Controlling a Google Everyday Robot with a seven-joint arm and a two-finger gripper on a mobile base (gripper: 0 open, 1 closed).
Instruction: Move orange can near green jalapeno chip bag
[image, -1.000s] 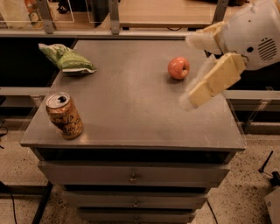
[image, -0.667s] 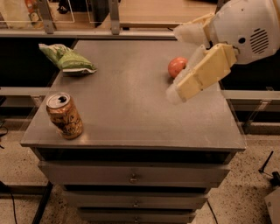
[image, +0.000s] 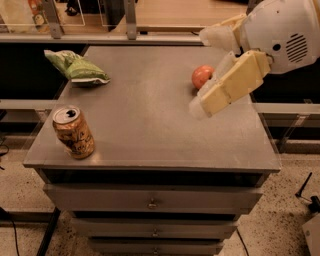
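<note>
Seemingly spread open, the hand (image: 200, 71) hovers empty beside the apple (image: 201, 78).

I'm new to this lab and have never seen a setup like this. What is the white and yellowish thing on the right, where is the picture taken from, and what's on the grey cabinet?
The white shape at the upper right is a robot arm. The pale yellowish part at its end is the gripper, the hand it grabs with. It hangs above the right side of the cabinet top, close to the apple.

There is only one camera, looking down at the top from the drawer side. Where it is mounted cannot be told.

Three things rest on the top: an orange can standing at the front left, a green chip bag lying at the back left, and the apple at the back right. Nothing is held.
</note>
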